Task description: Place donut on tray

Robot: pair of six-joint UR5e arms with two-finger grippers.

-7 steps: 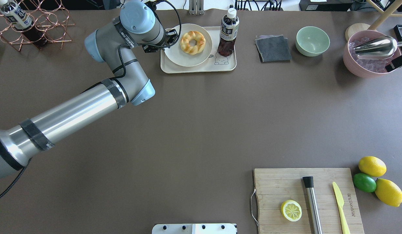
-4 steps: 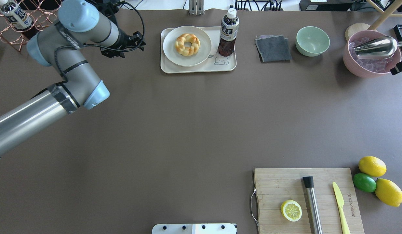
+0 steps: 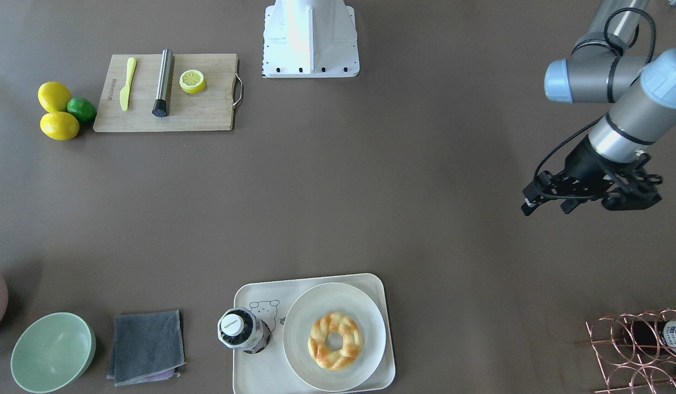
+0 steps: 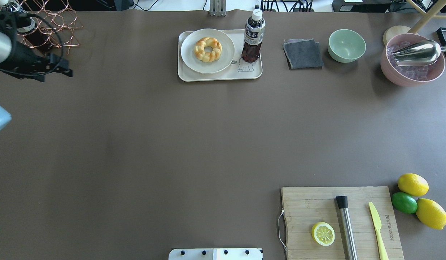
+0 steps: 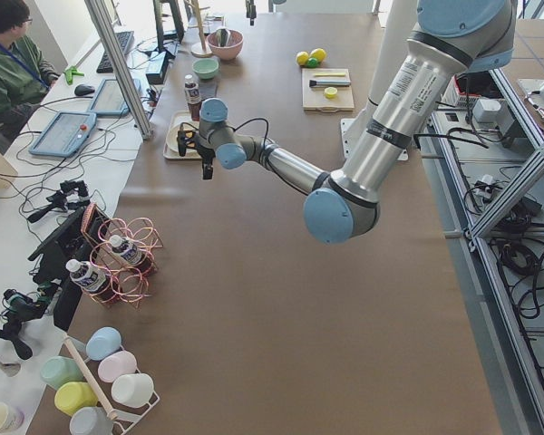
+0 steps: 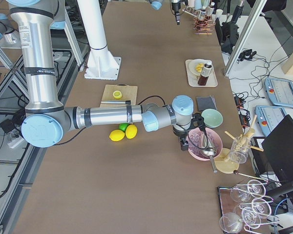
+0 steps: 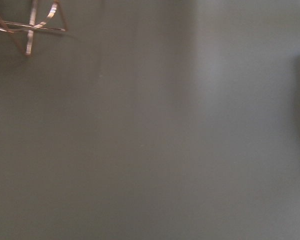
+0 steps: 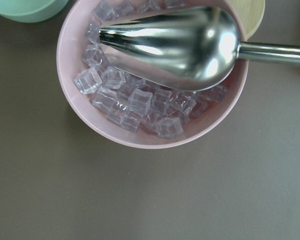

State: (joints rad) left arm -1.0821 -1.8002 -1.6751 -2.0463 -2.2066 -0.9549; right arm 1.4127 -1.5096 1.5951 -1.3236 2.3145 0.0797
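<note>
Jaws of left gripper [image 3: 547, 207] spread, empty, well apart from donut [image 3: 335, 341] on tray [image 3: 261, 373].

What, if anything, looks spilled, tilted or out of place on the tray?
Nothing stands out. The donut lies flat on the round plate, which sits inside the tray, and the bottle stands upright beside it.
</note>
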